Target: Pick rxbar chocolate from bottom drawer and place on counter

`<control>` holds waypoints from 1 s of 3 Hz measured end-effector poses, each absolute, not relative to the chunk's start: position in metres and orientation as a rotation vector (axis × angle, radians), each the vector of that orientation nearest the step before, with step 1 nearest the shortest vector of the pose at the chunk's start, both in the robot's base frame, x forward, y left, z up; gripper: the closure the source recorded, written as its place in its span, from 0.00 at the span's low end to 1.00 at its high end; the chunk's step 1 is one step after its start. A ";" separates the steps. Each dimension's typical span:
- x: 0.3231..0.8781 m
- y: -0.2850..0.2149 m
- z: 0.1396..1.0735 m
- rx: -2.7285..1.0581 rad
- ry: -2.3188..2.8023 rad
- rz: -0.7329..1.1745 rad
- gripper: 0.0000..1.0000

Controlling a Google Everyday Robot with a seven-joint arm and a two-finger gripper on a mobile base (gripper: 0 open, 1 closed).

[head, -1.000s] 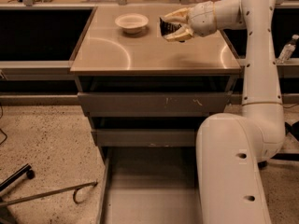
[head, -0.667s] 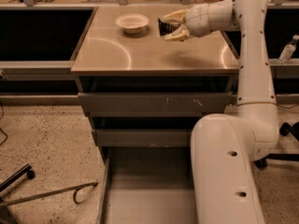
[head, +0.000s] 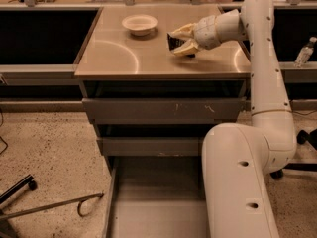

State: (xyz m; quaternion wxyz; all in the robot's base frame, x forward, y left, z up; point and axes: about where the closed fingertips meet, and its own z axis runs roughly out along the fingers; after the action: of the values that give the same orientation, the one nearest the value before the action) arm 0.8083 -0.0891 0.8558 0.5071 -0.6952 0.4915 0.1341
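My gripper [head: 179,40] hangs low over the counter [head: 124,53], right of its middle, and is shut on the rxbar chocolate [head: 175,41], a small black bar held between the two pale fingers. The bar's lower end is at or just above the counter top; I cannot tell if it touches. The bottom drawer [head: 158,202] is pulled out below, with a bare grey floor showing; my arm's white body covers its right part.
A white bowl [head: 139,24] stands on the counter's back, left of the gripper. Two shallower grey drawers [head: 158,110] sit above the open one. A clear bottle [head: 303,52] stands on the right shelf. A metal stand's legs [head: 49,205] lie on the speckled floor at left.
The gripper with the black bar has shifted slightly toward the front of the counter and a little lower. The bowl and drawers have not moved.
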 end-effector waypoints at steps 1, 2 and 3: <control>0.799 -0.087 0.837 -1.665 1.253 0.429 1.00; 0.791 -0.083 0.829 -1.660 1.294 0.508 0.81; 0.791 -0.082 0.828 -1.659 1.296 0.510 0.57</control>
State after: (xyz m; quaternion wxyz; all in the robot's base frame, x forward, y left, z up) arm 0.7910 -0.0825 0.8283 0.4685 -0.6767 0.5285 0.2081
